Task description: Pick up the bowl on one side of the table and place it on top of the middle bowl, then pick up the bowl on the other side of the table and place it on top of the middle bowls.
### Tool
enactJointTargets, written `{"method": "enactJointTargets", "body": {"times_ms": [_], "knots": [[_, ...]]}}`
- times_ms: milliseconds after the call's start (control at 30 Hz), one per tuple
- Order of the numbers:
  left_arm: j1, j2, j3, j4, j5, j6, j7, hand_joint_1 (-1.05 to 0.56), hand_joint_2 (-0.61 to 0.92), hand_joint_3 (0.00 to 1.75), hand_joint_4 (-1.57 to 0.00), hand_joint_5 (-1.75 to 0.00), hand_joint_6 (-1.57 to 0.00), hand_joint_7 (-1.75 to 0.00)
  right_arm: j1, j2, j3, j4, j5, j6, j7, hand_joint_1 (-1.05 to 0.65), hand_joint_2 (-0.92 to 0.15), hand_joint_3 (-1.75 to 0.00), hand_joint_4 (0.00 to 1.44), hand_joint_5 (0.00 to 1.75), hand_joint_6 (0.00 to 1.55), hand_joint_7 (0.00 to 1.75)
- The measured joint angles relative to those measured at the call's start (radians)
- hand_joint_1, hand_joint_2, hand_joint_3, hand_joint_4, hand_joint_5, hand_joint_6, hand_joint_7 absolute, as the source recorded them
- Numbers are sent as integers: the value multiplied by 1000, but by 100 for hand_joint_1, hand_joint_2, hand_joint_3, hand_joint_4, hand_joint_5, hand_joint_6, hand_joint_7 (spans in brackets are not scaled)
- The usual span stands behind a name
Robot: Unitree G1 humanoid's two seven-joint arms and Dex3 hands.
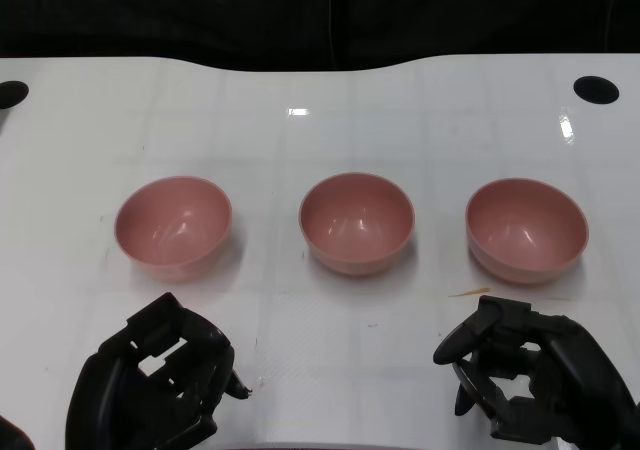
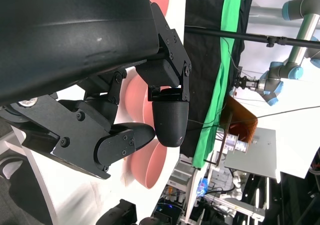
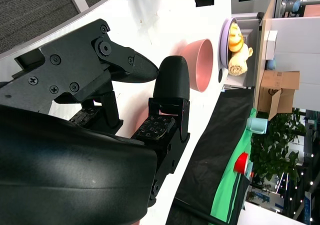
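Both black hands sit at the near edge of the white table (image 1: 320, 120), closest to the head camera. On the robot's left, the left hand (image 1: 155, 385) is held above the table with its fingers loosely curled and nearly closed, holding nothing; its wrist view shows the same fingers (image 2: 170, 117) nearly closed with only air between them. On the other side, the right hand (image 1: 535, 375) is likewise empty, fingers bent with tips nearly together, and its wrist view shows one rounded fingertip (image 3: 171, 77) clear of any object.

Taking the middle bowl (image 1: 357, 222) as the landmark: it stands upright on the table, beyond the gap between the two hands. Left of it, well apart, stands the left bowl (image 1: 173, 224), just beyond the left hand and not touched by it. Right of the middle bowl, at about the same spacing, stands the right bowl (image 1: 526, 229), just beyond the right hand and also untouched. All three are pink, upright and in one row, none stacked.

Near the right bowl's front edge, toward the right hand, lies a thin pale sliver (image 1: 468, 292) on the table. Far behind the middle bowl, at the table's back right corner, is a dark round hole (image 1: 596, 89).
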Motion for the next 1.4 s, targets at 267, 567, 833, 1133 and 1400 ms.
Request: {"method": "enactJointTargets", "body": {"times_ms": [267,567,833,1133,1400], "knots": [[0,0,1,0,0,0,0,-16,65,83,-76,-161,-78,-123,-1,0,0,1,-2,0,0,-22,-63,-84,80,141,82,107],[-1,0,2,0,0,0,-3,-16,65,84,-75,-161,-79,-121,-1,0,0,1,-2,0,0,-21,-64,-83,80,140,82,107],[-1,0,1,0,0,1,-3,-16,65,85,-76,-161,-79,-121,-1,0,-2,1,-11,0,-12,-19,-71,-67,70,130,82,76],[-1,0,1,0,0,2,-3,-16,66,82,-75,-162,-78,-123,-34,-31,-7,11,-88,-28,-43,-26,-85,-26,41,82,62,17],[-1,0,1,0,0,2,-2,-17,66,80,-75,-162,-78,-123,-63,-86,-10,19,-215,-73,-106,-40,-92,-7,25,57,42,0]]}}
